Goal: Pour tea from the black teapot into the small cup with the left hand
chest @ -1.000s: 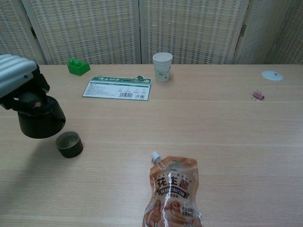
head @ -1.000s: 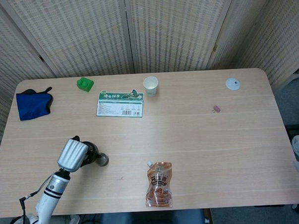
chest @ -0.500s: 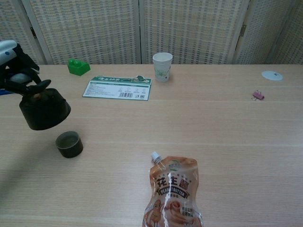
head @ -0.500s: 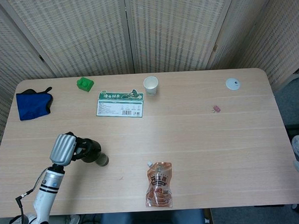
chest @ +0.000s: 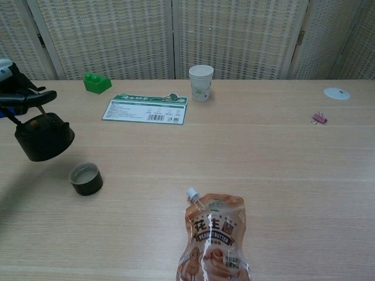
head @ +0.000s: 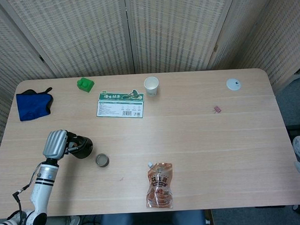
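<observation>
The black teapot (head: 82, 147) (chest: 44, 138) hangs just above the table at the left, held by its handle in my left hand (head: 56, 143) (chest: 17, 98). The small dark cup (head: 102, 160) (chest: 85, 178) stands on the table to the right of the teapot, a short gap away, with pale liquid showing inside it. In the chest view the teapot is nearly upright and sits up and left of the cup. My right hand appears in neither view.
A peanut butter pouch (head: 159, 185) (chest: 215, 241) lies near the front edge. Further back are a green-and-white card (head: 121, 104), a white paper cup (head: 151, 85), a green block (head: 85, 84), a blue cloth (head: 33, 105), a white disc (head: 233, 84) and a pink clip (head: 217, 109).
My left hand has drawn the teapot leftward, away from over the cup, and tipped it back towards upright. The cup has stayed put.
</observation>
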`<action>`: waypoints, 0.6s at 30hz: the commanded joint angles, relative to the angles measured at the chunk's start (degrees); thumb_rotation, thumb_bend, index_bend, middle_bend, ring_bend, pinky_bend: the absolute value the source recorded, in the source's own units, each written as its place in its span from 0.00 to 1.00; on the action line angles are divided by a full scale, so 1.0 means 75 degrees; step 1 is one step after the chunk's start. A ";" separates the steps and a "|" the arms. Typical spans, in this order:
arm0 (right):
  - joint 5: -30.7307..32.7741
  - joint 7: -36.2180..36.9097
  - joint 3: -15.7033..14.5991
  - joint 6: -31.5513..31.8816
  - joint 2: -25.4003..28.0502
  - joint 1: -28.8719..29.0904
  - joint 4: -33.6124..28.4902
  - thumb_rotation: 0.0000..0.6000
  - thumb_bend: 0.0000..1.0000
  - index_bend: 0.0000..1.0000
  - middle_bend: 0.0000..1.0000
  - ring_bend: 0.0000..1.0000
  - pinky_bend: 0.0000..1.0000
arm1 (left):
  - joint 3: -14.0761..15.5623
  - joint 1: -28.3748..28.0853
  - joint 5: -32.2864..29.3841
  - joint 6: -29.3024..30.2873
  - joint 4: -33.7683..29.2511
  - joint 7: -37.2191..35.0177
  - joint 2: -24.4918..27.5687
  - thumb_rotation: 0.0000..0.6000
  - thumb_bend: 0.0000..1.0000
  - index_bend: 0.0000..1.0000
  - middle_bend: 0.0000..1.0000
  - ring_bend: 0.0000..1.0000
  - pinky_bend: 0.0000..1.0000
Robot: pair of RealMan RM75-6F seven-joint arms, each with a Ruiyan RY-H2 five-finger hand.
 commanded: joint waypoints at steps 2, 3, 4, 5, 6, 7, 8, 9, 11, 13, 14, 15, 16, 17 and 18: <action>0.0013 -0.0013 0.0003 -0.0017 -0.0006 0.0008 -0.0001 1.00 0.19 0.30 0.26 0.22 0.25 | -0.0012 -0.0072 -0.0030 -0.0079 0.0358 0.0108 -0.0097 0.31 0.21 1.00 1.00 0.99 0.57; 0.0018 -0.0015 0.0003 -0.0022 -0.0007 0.0010 -0.0002 1.00 0.19 0.30 0.26 0.22 0.25 | 0.0005 -0.0082 -0.0022 -0.0092 0.0441 0.0142 -0.0121 0.30 0.21 1.00 1.00 0.98 0.57; 0.0026 -0.0018 0.0005 -0.0033 -0.0008 0.0014 -0.0002 1.00 0.19 0.30 0.26 0.22 0.25 | 0.0027 -0.0096 -0.0035 -0.0138 0.0540 0.0192 -0.0148 0.28 0.21 1.00 1.00 0.98 0.57; 0.0029 -0.0020 0.0005 -0.0041 -0.0009 0.0017 -0.0003 1.00 0.19 0.30 0.26 0.22 0.25 | 0.0040 -0.0108 -0.0056 -0.0183 0.0605 0.0232 -0.0165 0.27 0.20 1.00 1.00 0.98 0.57; 0.0032 -0.0021 0.0008 -0.0047 -0.0010 0.0022 -0.0005 1.00 0.19 0.30 0.26 0.22 0.25 | 0.0050 -0.0124 -0.0082 -0.0229 0.0699 0.0284 -0.0193 0.26 0.20 1.00 1.00 0.98 0.57; 0.0035 -0.0023 0.0010 -0.0050 -0.0010 0.0025 -0.0007 1.00 0.19 0.30 0.26 0.22 0.25 | 0.0058 -0.0136 -0.0098 -0.0259 0.0774 0.0326 -0.0217 0.25 0.20 1.00 1.00 0.97 0.57; 0.0036 -0.0023 0.0011 -0.0053 -0.0009 0.0027 -0.0009 1.00 0.19 0.30 0.26 0.22 0.25 | 0.0068 -0.0146 -0.0112 -0.0287 0.0847 0.0369 -0.0240 0.25 0.19 1.00 1.00 0.97 0.57; 0.0034 -0.0024 0.0010 -0.0057 -0.0007 0.0029 -0.0012 1.00 0.19 0.30 0.26 0.22 0.25 | 0.0081 -0.0154 -0.0123 -0.0314 0.0916 0.0411 -0.0261 0.24 0.19 1.00 1.00 0.97 0.57; 0.0034 -0.0038 0.0007 -0.0065 -0.0001 0.0031 -0.0019 1.00 0.19 0.30 0.26 0.22 0.25 | 0.0109 -0.0165 -0.0146 -0.0371 0.1047 0.0463 -0.0308 0.23 0.19 1.00 1.00 0.97 0.57; 0.0040 -0.0044 0.0009 -0.0061 0.0000 0.0030 -0.0027 1.00 0.19 0.30 0.26 0.22 0.25 | 0.0131 -0.0166 -0.0168 -0.0421 0.1133 0.0471 -0.0344 0.23 0.18 1.00 1.00 0.97 0.54; 0.0043 -0.0045 0.0010 -0.0062 -0.0001 0.0030 -0.0029 1.00 0.19 0.30 0.26 0.22 0.25 | 0.0140 -0.0167 -0.0170 -0.0435 0.1156 0.0478 -0.0353 0.23 0.18 1.00 1.00 0.96 0.50; 0.0044 -0.0047 0.0008 -0.0065 -0.0003 0.0029 -0.0029 1.00 0.19 0.30 0.26 0.22 0.25 | 0.0148 -0.0167 -0.0164 -0.0442 0.1174 0.0477 -0.0360 0.23 0.18 1.00 1.00 0.96 0.48; 0.0047 -0.0052 0.0005 -0.0075 -0.0006 0.0032 -0.0030 1.00 0.19 0.30 0.26 0.22 0.25 | 0.0154 -0.0170 -0.0155 -0.0444 0.1194 0.0480 -0.0370 0.22 0.18 1.00 1.00 0.96 0.44; 0.0049 -0.0057 0.0003 -0.0084 -0.0010 0.0036 -0.0029 1.00 0.19 0.30 0.26 0.22 0.25 | 0.0159 -0.0173 -0.0148 -0.0448 0.1208 0.0487 -0.0375 0.22 0.18 1.00 1.00 0.96 0.42; 0.0051 -0.0061 0.0003 -0.0091 -0.0014 0.0039 -0.0029 1.00 0.19 0.30 0.26 0.22 0.25 | 0.0164 -0.0173 -0.0143 -0.0451 0.1218 0.0492 -0.0379 0.23 0.18 1.00 1.00 0.96 0.40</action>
